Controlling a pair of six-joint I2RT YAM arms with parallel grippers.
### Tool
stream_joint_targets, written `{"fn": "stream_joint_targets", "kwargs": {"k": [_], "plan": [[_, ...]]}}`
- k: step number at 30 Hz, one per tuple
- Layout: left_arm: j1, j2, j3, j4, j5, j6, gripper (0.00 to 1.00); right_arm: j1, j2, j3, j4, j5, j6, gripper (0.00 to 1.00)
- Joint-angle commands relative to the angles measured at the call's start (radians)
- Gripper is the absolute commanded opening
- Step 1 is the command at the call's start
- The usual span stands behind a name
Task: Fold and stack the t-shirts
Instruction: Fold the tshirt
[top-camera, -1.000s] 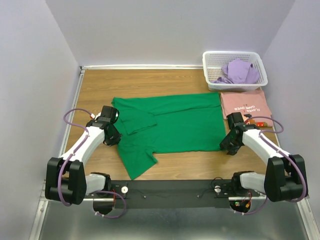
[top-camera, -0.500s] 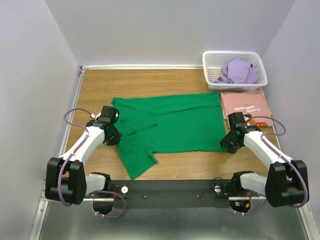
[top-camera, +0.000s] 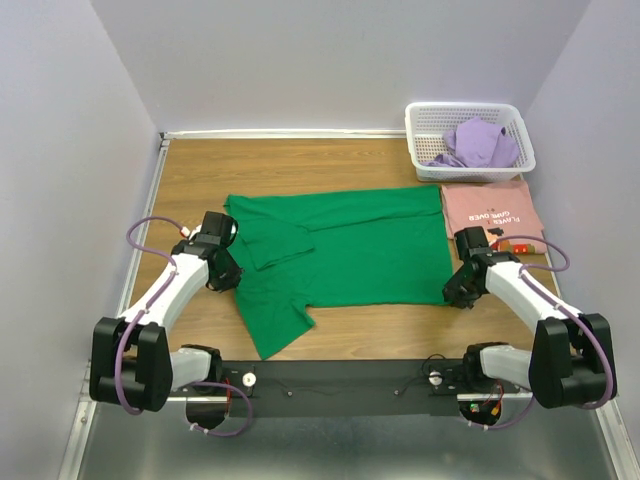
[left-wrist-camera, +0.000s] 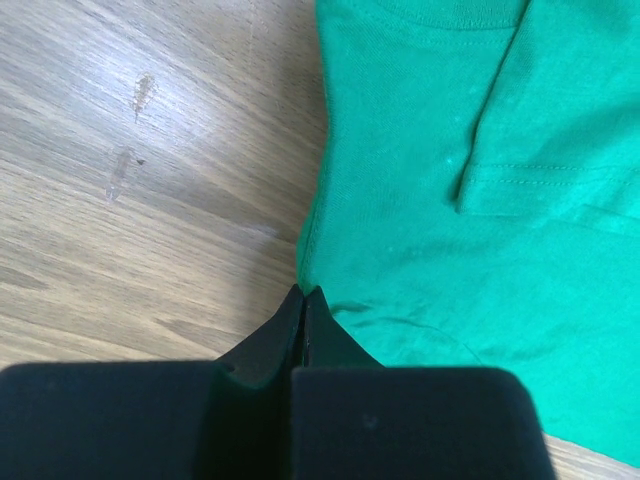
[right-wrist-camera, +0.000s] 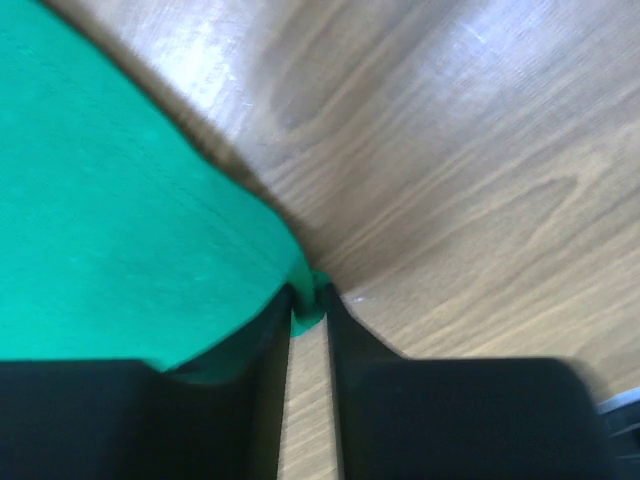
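Note:
The green t-shirt (top-camera: 350, 250) lies spread flat in the middle of the table, one sleeve folded inward. My left gripper (top-camera: 228, 280) is shut at its left side edge; in the left wrist view the fingertips (left-wrist-camera: 303, 292) meet right on the shirt's edge (left-wrist-camera: 450, 200), with wrinkles running from them. My right gripper (top-camera: 452, 293) is closing on the shirt's near right corner, and the right wrist view shows green cloth (right-wrist-camera: 120, 200) between its fingers (right-wrist-camera: 308, 300). The pink t-shirt (top-camera: 492, 208) lies folded at the right. The lavender t-shirt (top-camera: 478, 143) is crumpled in the basket.
The white lattice basket (top-camera: 424, 150) stands at the back right corner, just behind the pink shirt. Bare wooden table (top-camera: 280, 165) lies behind the green shirt and along its left. Purple walls close in the sides and back.
My right gripper has closed further at the shirt's near right corner. The left arm and the shirts look unchanged.

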Motion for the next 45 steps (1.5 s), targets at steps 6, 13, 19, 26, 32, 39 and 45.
{"fn": "stream_joint_targets", "kwargs": {"k": [6, 13, 19, 26, 32, 39, 45], "plan": [[-0.002, -0.087, 0.008, -0.061, 0.002, 0.015, 0.0, 0.001, -0.065, 0.017, -0.046, 0.043, -0.008, 0.01], [0.004, -0.149, 0.029, -0.133, -0.01, 0.033, 0.0, 0.0, -0.134, 0.048, -0.118, 0.014, -0.025, 0.01], [0.025, -0.15, 0.04, -0.133, -0.007, 0.069, 0.0, 0.001, -0.096, 0.158, -0.135, 0.052, -0.076, 0.01], [0.094, -0.068, 0.072, -0.07, 0.014, 0.139, 0.0, 0.001, 0.079, 0.327, -0.101, 0.085, -0.154, 0.01], [0.117, 0.044, 0.169, -0.022, 0.032, 0.191, 0.0, 0.0, 0.238, 0.438, -0.038, 0.079, -0.186, 0.01], [0.136, 0.158, 0.229, 0.024, 0.036, 0.23, 0.0, 0.001, 0.364, 0.505, 0.011, 0.102, -0.208, 0.01], [0.143, 0.233, 0.253, 0.053, 0.051, 0.257, 0.0, 0.001, 0.415, 0.554, 0.028, 0.123, -0.216, 0.01]]}}
